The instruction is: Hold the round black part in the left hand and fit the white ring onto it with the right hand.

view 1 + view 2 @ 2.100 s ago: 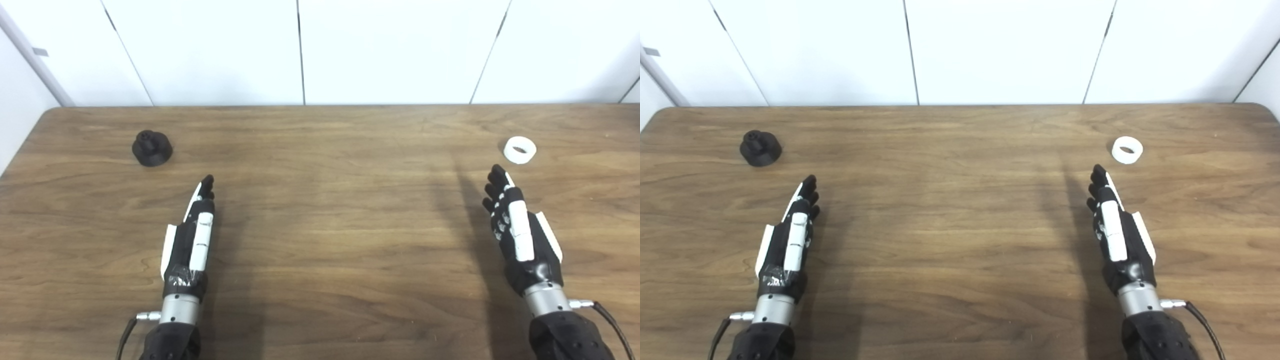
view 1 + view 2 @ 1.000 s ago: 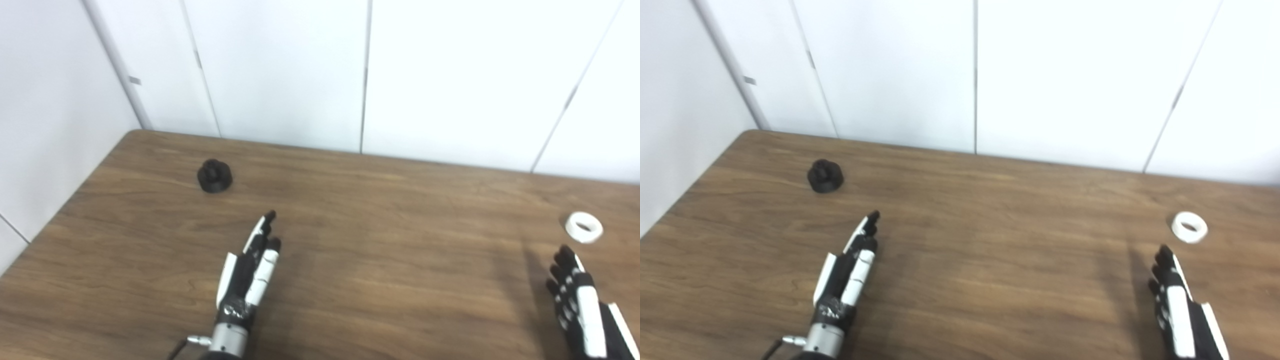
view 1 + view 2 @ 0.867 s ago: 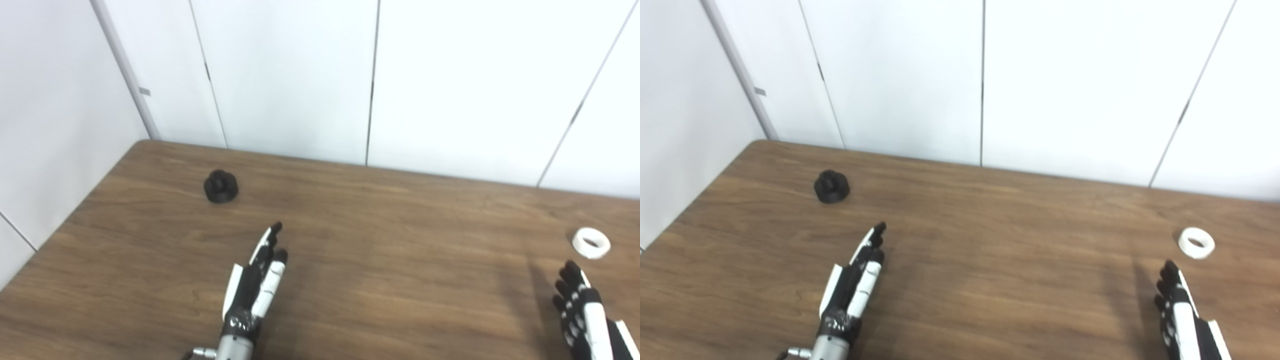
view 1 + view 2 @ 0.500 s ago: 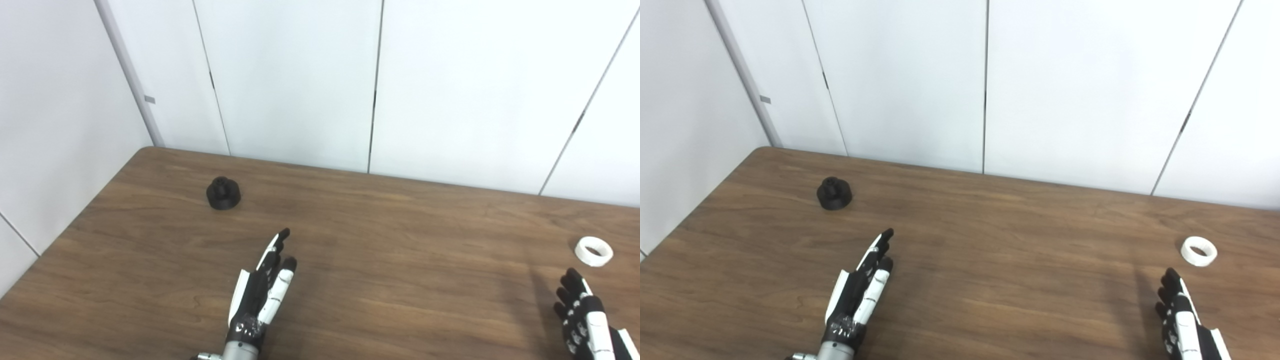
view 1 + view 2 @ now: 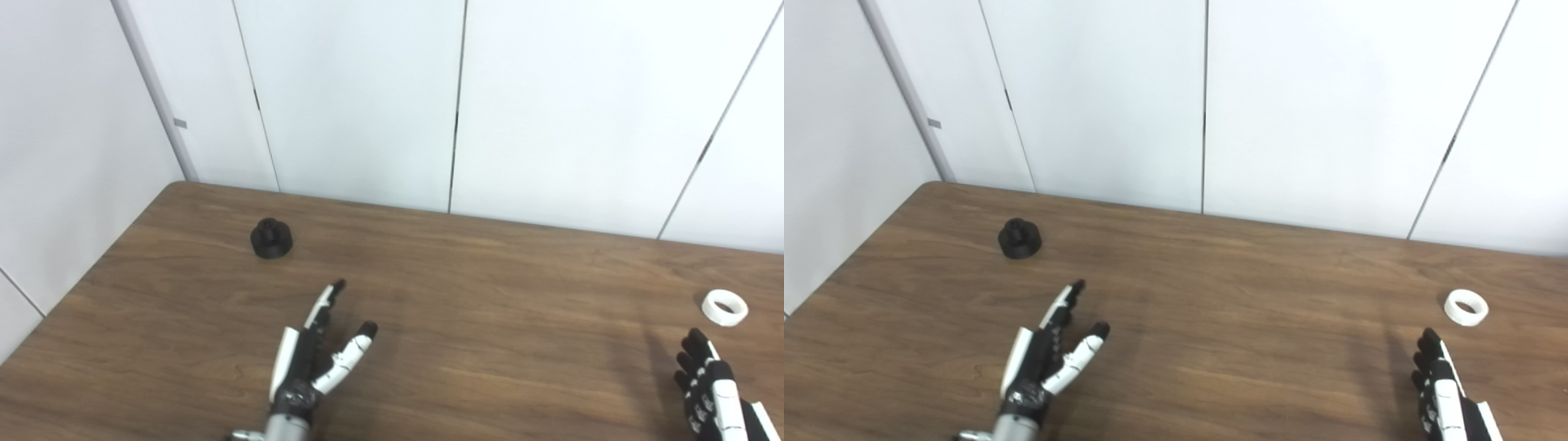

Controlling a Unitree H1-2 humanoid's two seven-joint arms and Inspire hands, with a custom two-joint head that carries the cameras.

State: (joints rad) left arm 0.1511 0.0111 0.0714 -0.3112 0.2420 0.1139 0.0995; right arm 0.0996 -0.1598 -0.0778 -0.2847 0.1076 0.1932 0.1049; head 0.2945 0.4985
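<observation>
The round black part (image 5: 271, 237) stands on the wooden table (image 5: 478, 294) at the far left, with a small knob on top. The white ring (image 5: 724, 307) lies flat near the right edge. My left hand (image 5: 315, 361) hovers over the table's front, well short of the black part, open with its thumb spread out to the right. My right hand (image 5: 710, 392) sits low at the bottom right, a short way before the ring, fingers straight and apart, holding nothing. Its lower part is cut off by the picture's edge.
White wall panels (image 5: 367, 98) rise behind the table's far edge and along its left side. The table's rounded far-left corner (image 5: 177, 187) lies close to the black part.
The camera tilted up and swung left over the earlier frames. In the last half second my left hand's thumb has spread away from the fingers. Black part and ring have stayed put.
</observation>
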